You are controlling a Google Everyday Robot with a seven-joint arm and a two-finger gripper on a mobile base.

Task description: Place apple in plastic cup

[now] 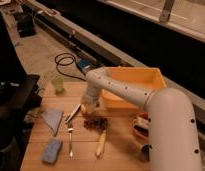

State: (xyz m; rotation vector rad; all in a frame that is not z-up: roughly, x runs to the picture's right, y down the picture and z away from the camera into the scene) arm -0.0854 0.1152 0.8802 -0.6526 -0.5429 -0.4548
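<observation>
The arm reaches in from the lower right, bends over the wooden table (118,150) and points down near the table's middle. The gripper (89,106) sits low over the board, right at the apple (84,109), of which only a pale orange patch shows at the gripper's lower left edge. The gripper is partly open and closing; whether it has hold of the apple cannot be told.

The plastic cup (57,85), light green and upright, stands at about 10 o'clock from the gripper, well apart from it, near the table's far left edge.

The dark grapes (96,122) lie just beside the gripper at 5 o'clock. A long pale yellow piece (101,144) lies at 6 o'clock from the grapes. A fork (70,140) lies at 9 o'clock from that piece, with a blue sponge (52,150) further out at 9 o'clock. A grey cloth (52,119) lies at 8 o'clock from the gripper. A yellow bin (146,80) stands at 2 o'clock, behind the arm.
</observation>
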